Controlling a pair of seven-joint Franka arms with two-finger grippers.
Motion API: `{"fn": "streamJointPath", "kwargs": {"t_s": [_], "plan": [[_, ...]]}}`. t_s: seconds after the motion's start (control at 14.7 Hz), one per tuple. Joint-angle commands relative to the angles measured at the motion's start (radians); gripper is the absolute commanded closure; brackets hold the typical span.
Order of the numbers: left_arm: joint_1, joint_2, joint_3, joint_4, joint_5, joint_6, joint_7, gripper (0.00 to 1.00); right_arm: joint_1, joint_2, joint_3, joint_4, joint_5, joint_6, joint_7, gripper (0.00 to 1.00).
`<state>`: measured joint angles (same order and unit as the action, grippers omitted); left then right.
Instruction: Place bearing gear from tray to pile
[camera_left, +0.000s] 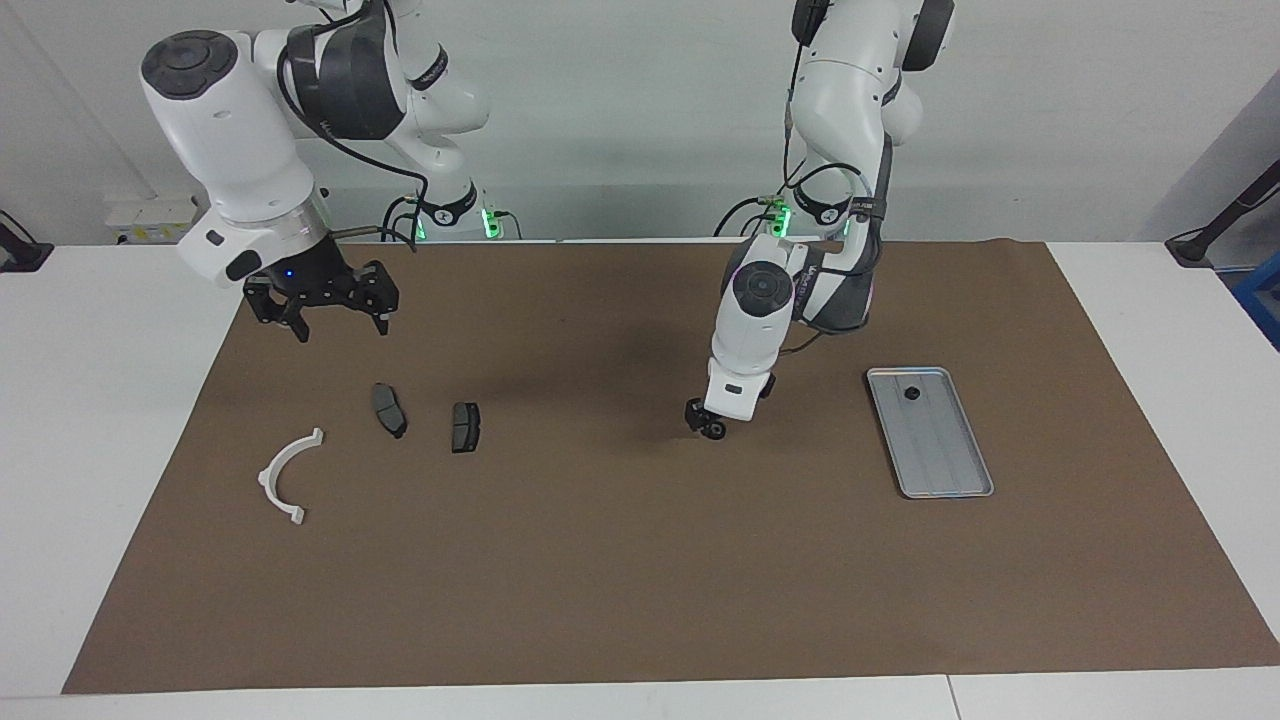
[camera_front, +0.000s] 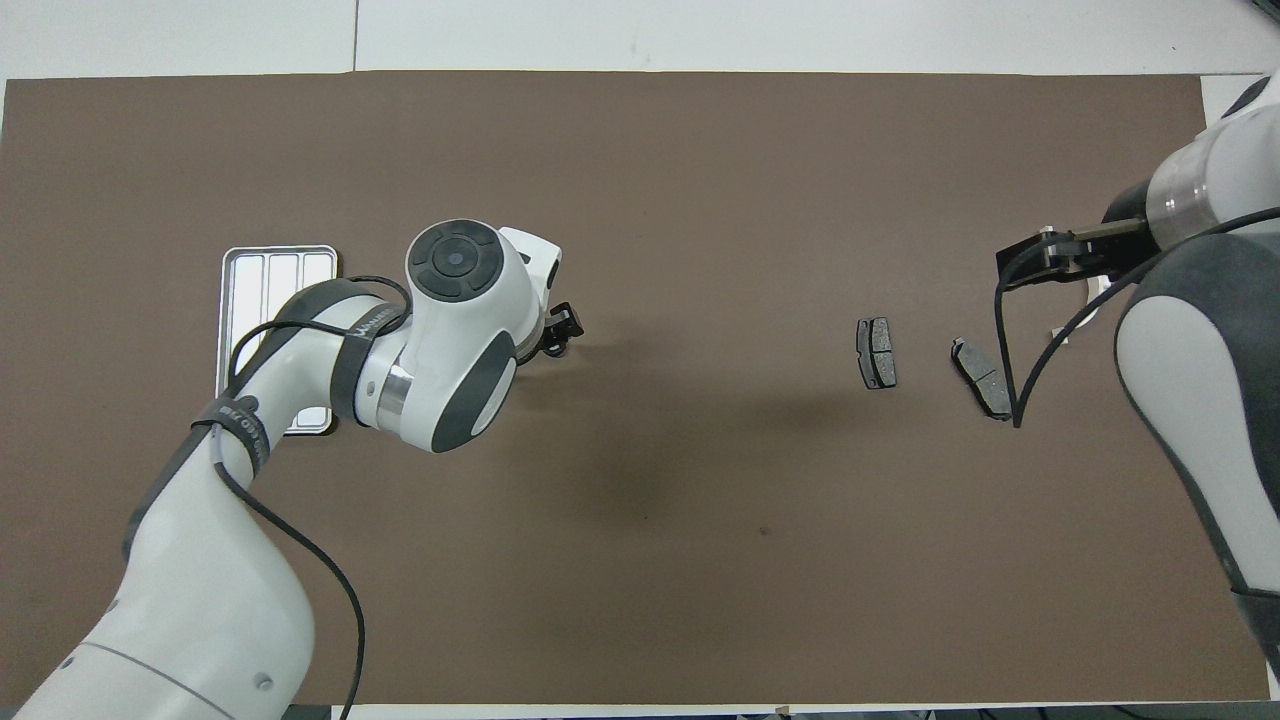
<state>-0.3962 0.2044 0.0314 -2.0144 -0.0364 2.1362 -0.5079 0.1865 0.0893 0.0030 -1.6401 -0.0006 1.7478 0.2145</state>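
Observation:
The silver ribbed tray lies toward the left arm's end of the mat, with one small dark round part in its end nearer the robots. My left gripper is low over the mat between tray and pile, open and empty. In the overhead view the left gripper is beside the tray. The pile is a white half-ring bracket and two dark brake pads. My right gripper hangs open and empty above the mat near the pads.
A brown mat covers the table's middle, with white table edge around it. In the overhead view the pads show, and the right arm hides most of the bracket.

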Motion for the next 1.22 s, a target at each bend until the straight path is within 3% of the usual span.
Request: {"fn": "streamJointPath", "kwargs": {"t_s": [0.0, 0.27, 0.54, 0.82, 0.95, 1.16], "plan": [[0.173, -0.143, -0.007, -0.145, 0.001, 0.002, 0.297, 0.0, 0.091, 0.056, 0.0, -0.006, 0.022, 0.074, 0.162, 0.0], [0.321, -0.137, -0.007, -0.162, 0.001, 0.06, 0.544, 0.0, 0.23, 0.154, 0.0, 0.009, 0.019, 0.182, 0.394, 0.0], [0.349, -0.112, -0.005, -0.204, 0.001, 0.149, 0.557, 0.01, 0.341, 0.288, -0.001, 0.089, 0.002, 0.233, 0.574, 0.0], [0.379, -0.109, -0.005, -0.228, 0.0, 0.166, 0.525, 0.23, 0.43, 0.419, -0.006, 0.173, -0.051, 0.223, 0.69, 0.0], [0.385, -0.112, -0.004, -0.247, 0.0, 0.169, 0.514, 0.29, 0.458, 0.536, -0.002, 0.317, -0.079, 0.197, 0.784, 0.0], [0.382, -0.111, -0.005, -0.256, 0.0, 0.18, 0.433, 0.36, 0.476, 0.622, -0.002, 0.419, -0.078, 0.199, 0.819, 0.0]]}}
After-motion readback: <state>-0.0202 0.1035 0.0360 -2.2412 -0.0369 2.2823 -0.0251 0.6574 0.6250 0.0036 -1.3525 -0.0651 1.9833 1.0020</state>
